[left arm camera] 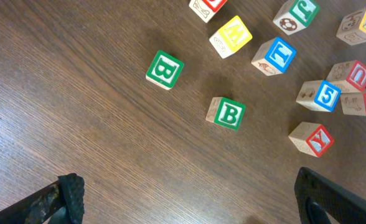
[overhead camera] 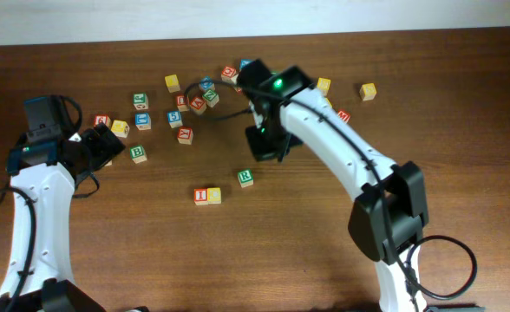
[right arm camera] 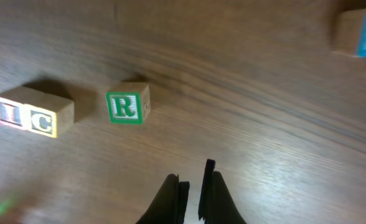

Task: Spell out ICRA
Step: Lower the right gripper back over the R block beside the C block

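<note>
Two cubes, I [overhead camera: 201, 196] and C [overhead camera: 213, 195], touch on the worktop [overhead camera: 307, 260]; R [overhead camera: 245, 178] lies near at 2 o'clock. Right fingers [right arm camera: 217, 198] seem pressed together, empty; left fingers [left arm camera: 70, 194] spread.

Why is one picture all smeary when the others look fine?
Right wrist view: blurry all over; the blue block in the corner is just a smear, though the green R can be read. Left wrist view: sharp, a green B is crisp. Overhead view: clear, with even light, soft shadows and a small green lamp glowing.
</note>
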Tool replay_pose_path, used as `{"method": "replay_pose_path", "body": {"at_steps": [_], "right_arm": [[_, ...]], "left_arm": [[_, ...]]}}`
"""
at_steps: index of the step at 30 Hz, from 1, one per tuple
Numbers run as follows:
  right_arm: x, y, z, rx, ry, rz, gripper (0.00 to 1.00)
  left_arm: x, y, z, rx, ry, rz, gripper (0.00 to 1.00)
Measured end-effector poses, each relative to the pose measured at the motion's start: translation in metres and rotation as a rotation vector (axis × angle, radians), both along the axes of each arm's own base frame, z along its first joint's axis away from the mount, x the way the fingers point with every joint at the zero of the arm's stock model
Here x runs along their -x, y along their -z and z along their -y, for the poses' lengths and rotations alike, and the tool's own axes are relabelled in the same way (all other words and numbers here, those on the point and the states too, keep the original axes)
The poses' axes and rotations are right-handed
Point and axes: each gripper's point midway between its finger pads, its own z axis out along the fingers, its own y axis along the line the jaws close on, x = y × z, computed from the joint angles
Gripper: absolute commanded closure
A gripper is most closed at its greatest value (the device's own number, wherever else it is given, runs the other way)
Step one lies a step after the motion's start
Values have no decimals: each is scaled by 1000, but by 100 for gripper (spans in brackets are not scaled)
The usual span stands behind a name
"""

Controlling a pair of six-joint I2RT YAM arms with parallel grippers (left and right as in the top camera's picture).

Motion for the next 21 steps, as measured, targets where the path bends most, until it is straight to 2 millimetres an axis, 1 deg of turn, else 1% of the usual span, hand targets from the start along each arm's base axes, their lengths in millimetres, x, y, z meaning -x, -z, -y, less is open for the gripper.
{"method": "replay_pose_path", "body": {"at_steps": [3, 8, 15, 21], "right_arm": [[4, 20, -8, -1, -19, 2, 96], [-1, 47, -15, -24, -17, 36, 96], [-4, 69, -17, -43, 97, 47, 96], [-3, 87, -17, -58, 127, 54, 95]], "left_arm": [[0, 0, 0, 0, 0, 0, 1], [0, 0, 0, 0, 0, 0, 1], [0, 0, 0, 0, 0, 1, 1], [0, 0, 0, 0, 0, 1, 1]]}}
